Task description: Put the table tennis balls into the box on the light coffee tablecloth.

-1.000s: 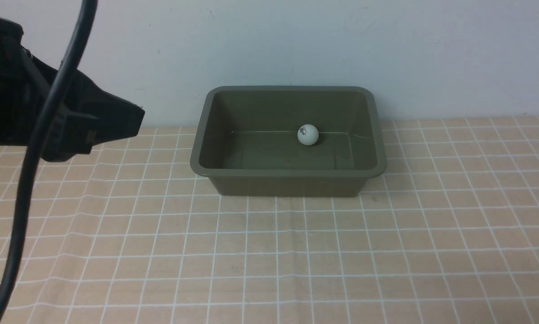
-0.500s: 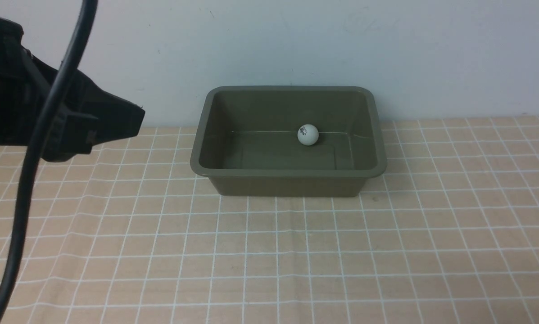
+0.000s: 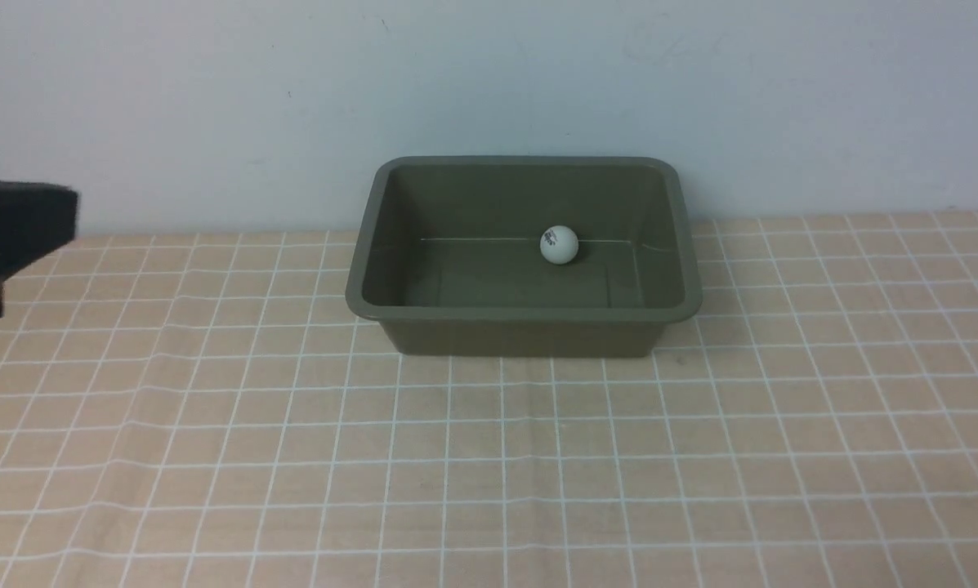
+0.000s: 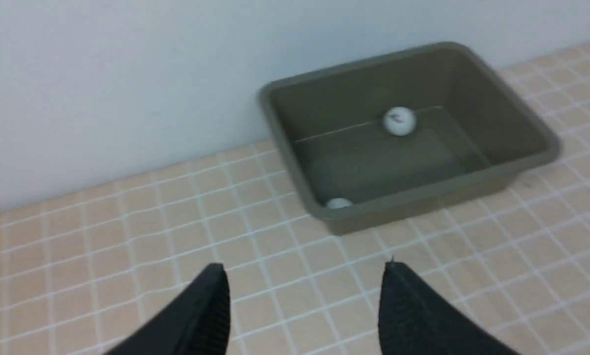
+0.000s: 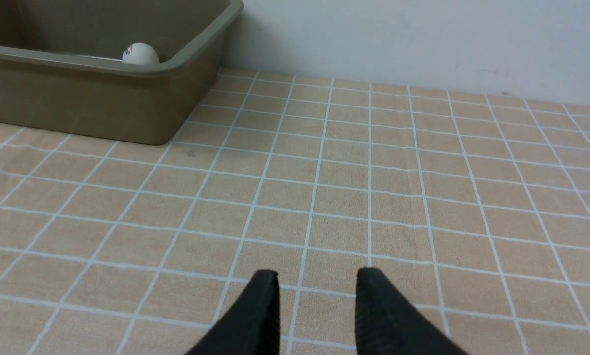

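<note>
Right fingers (image 5: 255, 320): drawn close together with only a narrow strip of cloth between the tips, holding nothing, low over the cloth.
Left fingers (image 4: 201, 315): spread apart and empty, raised above the cloth and pointing toward the box.
Tablecloth (image 3: 538, 457): it covers the desk, slightly creased. Wide bare room lies in front of the box and on both its sides.
Box (image 3: 521, 314): it stands upright with the open side up. Its long axis runs left to right, along the wall, and its far long side is near the wall.
Plain ball (image 4: 338, 202): inside the box, in the near left corner. Only its top shows over the rim, and the front view hides it behind the near wall.
Lettered ball (image 3: 559, 244): inside the box, at the foot of the far wall, a little right of middle. The print is too small to read.
Left arm (image 3: 11, 237): cut off by the left edge of the front view and blurred.
</note>
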